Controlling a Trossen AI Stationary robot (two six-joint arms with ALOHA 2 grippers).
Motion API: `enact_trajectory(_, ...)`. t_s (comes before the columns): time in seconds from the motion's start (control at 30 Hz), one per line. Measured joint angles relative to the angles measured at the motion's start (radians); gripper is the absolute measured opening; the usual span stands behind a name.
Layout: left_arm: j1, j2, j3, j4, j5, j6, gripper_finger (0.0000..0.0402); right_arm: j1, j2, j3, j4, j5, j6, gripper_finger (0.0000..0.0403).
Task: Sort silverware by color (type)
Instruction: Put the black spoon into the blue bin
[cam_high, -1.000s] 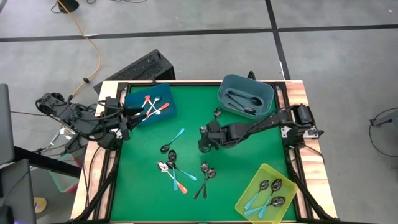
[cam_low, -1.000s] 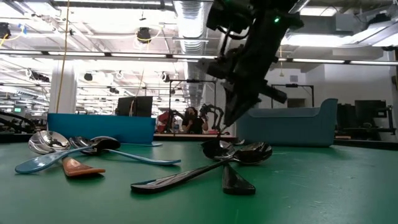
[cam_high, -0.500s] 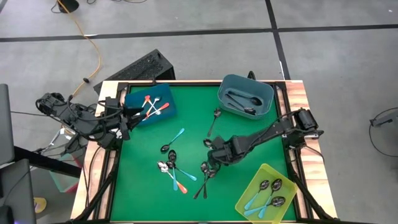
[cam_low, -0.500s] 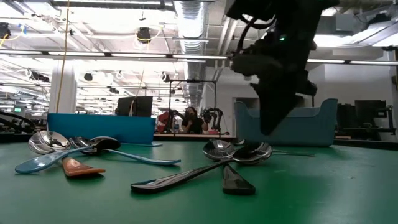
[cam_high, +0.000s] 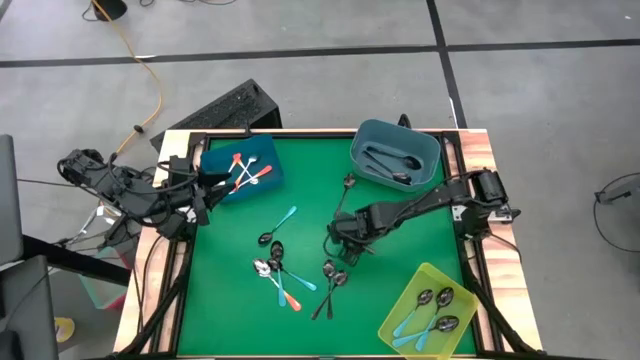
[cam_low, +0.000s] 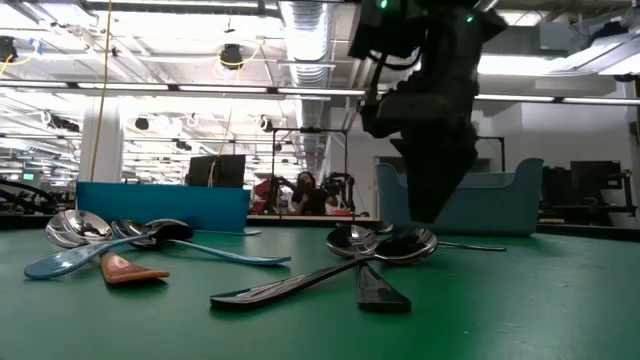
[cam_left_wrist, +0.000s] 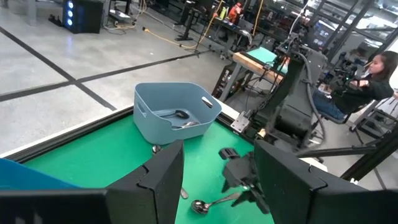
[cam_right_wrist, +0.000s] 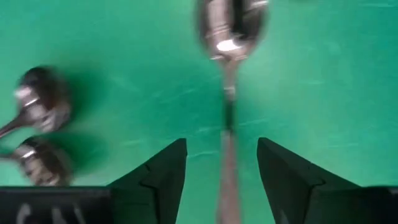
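Sorting was roughly half done: three bins each held spoons, several loose spoons (cam_high: 283, 270) remained; right gripper (cam_high: 338, 243) spread wide, empty, straddling a dark spoon (cam_right_wrist: 229, 74).

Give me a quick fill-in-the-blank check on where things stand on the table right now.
1. The grey bin holds spoons with ____ handles.
2. The orange-handled spoons lie in the ____ bin.
3. The right tool hovers with its jaws ____ over a dark spoon on the mat.
4. The yellow bin holds spoons with ____ handles.

Missing words: dark; blue; open; light blue
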Motion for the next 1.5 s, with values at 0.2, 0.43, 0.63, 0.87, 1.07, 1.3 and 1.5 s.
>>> enact_trajectory(0.2,0.0,0.0,0.0,0.0,-0.001,-0.001,0.0179,-0.063,0.001,0.0,-0.017,-0.004,-0.05,0.021)
enact_trajectory(0.43,0.0,0.0,0.0,0.0,-0.007,-0.002,0.0179,-0.058,0.025,0.002,0.054,-0.033,-0.076,0.0203)
enact_trajectory(0.63,0.0,0.0,0.0,0.0,-0.024,0.004,0.0179,-0.064,0.039,0.001,0.04,-0.037,-0.099,0.0203)
enact_trajectory(0.87,0.0,0.0,0.0,0.0,-0.032,0.004,0.0179,-0.081,0.081,0.003,0.026,-0.065,-0.126,0.0203)
enact_trajectory(1.07,0.0,0.0,0.0,0.0,-0.033,0.004,0.0179,-0.082,0.083,0.003,0.002,-0.053,-0.097,0.0169)
enact_trajectory(1.3,0.0,0.0,0.0,0.0,-0.034,-0.001,0.0179,-0.081,0.084,0.002,-0.017,-0.045,-0.093,0.0048)
enact_trajectory(1.5,0.0,0.0,0.0,0.0,-0.035,-0.001,0.0179,-0.081,0.084,0.002,-0.016,-0.061,-0.083,0.0015)
